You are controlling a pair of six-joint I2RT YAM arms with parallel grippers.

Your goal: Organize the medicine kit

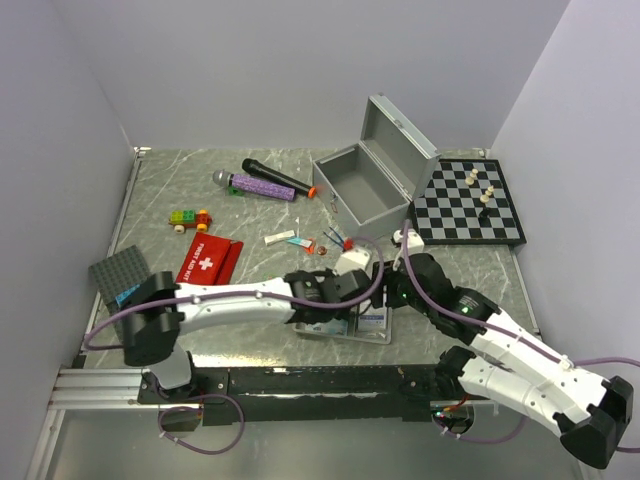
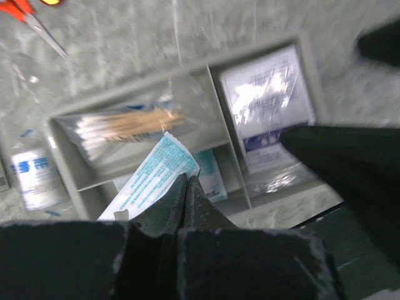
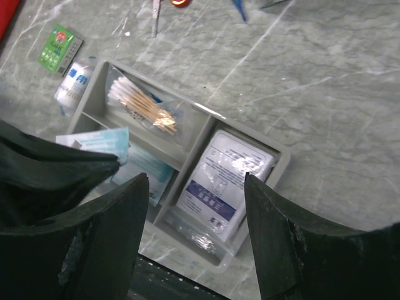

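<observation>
Lowering the pale-blue printed packet (image 2: pixel 156 172) into the grey divided tray (image 2: pixel 62 156) looks to be the step in hand. The left claw (image 2: pixel 187 181) is pinched tight on one corner of it, so the rest of the packet hangs out slanted over the divider between two compartments. The tray lies on the tabletop near the arms' bases, and the open metal case (image 1: pixel 370 180) stands further off to the right. The long compartment already holds a bag of cotton swabs (image 2: pixel 125 125) and the right-hand one a white sachet (image 2: pixel 265 100). The compartment just below the packet holds a similar blue packet, which seems the sensible home. To do it well, the left claw should level the packet so its long edge runs along that compartment. It should come down until the free end rests inside the walls, and let go only then, since a thin packet dropped from a height can skate onto a divider or the swabs. The right claw (image 3: pixel 195 178) hovers spread wide and empty over the sachet side. It should keep clear of the left arm's path, though it could steady the tray's rim if the tray slides.
</observation>
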